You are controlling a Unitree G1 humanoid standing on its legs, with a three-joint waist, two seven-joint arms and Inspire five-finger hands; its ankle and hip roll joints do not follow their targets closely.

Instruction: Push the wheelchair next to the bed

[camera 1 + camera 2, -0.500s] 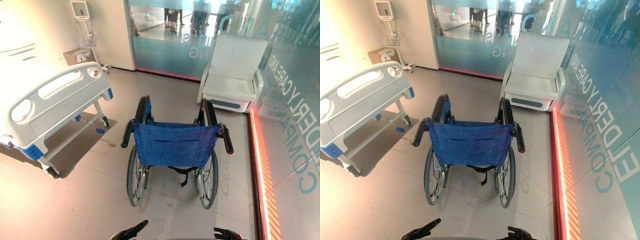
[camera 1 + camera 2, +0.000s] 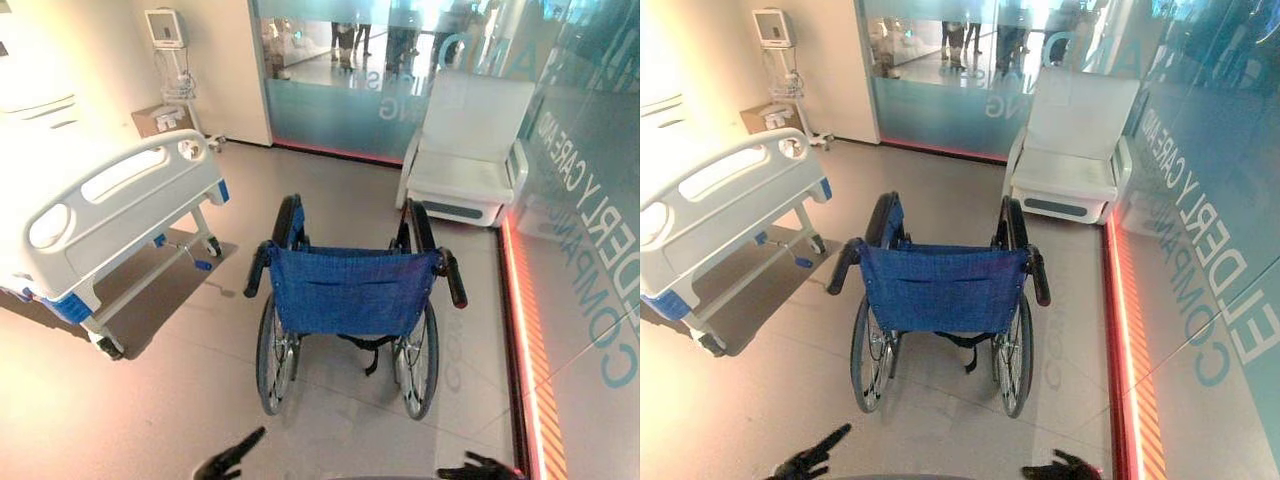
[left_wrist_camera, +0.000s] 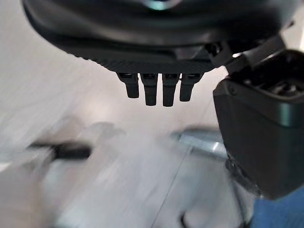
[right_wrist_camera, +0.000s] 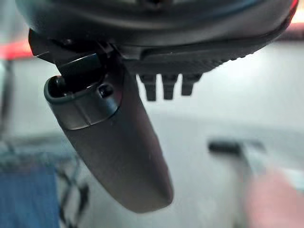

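Straight ahead of me on the floor (image 2: 150, 400) stands the blue wheelchair (image 2: 345, 290), its back toward me, apart from the bed (image 2: 120, 195) off to my left. Low in the eye views I see the left hand (image 2: 230, 460) and right hand (image 2: 480, 468), both short of the push handles (image 2: 255, 270), fingers (image 3: 150, 92) straight, holding nothing. A white armchair (image 2: 470, 150) sits beyond.
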